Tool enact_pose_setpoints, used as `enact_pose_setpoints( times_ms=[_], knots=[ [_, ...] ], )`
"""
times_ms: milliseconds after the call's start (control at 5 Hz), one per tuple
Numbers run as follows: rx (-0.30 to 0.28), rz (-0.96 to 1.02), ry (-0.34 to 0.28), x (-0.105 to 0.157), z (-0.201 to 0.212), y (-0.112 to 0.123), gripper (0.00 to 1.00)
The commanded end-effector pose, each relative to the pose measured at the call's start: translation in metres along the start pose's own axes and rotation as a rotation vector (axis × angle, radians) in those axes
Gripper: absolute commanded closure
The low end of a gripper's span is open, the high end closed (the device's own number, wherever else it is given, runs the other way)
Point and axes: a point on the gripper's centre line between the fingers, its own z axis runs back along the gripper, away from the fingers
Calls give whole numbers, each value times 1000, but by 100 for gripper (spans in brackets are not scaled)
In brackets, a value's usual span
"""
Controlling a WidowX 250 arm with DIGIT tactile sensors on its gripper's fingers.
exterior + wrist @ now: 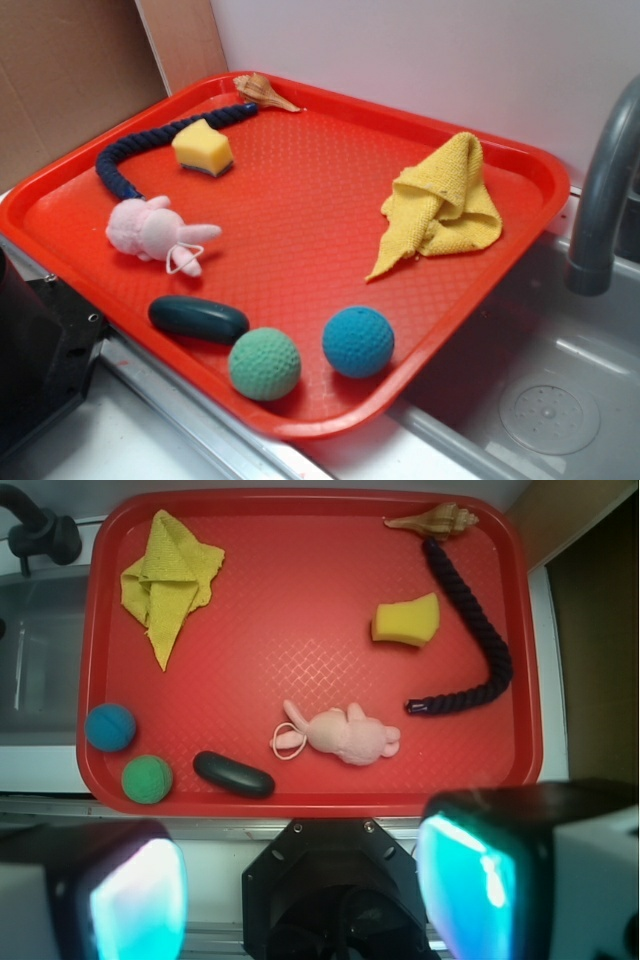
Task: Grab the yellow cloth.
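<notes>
Gripper (300, 880) open, jaws wide apart, empty, hanging off the tray's near edge in wrist view. Not seen in exterior view except maybe dark bulk at lower left; can't tell.

Cloth (440, 203) crumpled on red tray (300, 190), far right side by the faucet (600, 190), one pointed corner trailing toward tray centre. In wrist view cloth (165, 575) at top left, well apart from gripper. Nothing on or touching it.

Other stuff on tray: sponge (203, 147), navy rope (140, 150), shell (262, 90), pink bunny (155, 232), dark oval (198, 319), green ball (264, 364), blue ball (358, 341). All well clear of cloth.

Step, as judged: start of approach, no reach begun. Next likely calls for travel across tray to far right corner, centring over the bunched middle fold, descent with jaws kept wide, then pinch on the thick part. Sponge also yellow, not to be confused. Faucet near cloth, worth avoiding.
</notes>
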Motion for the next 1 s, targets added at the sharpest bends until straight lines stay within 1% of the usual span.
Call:
enact_pose_setpoints(
  times_ms=[0, 200, 400, 600, 800],
  knots=[
    [0, 0, 0, 0, 0, 0, 0],
    [-143, -14, -179, 29, -54, -20, 0],
    [-95, -63, -173, 60, -79, -44, 0],
    [-87, -141, -183, 88, -108, -62, 0],
    [-46, -305, -121, 124, -147, -73, 0]
  ],
)
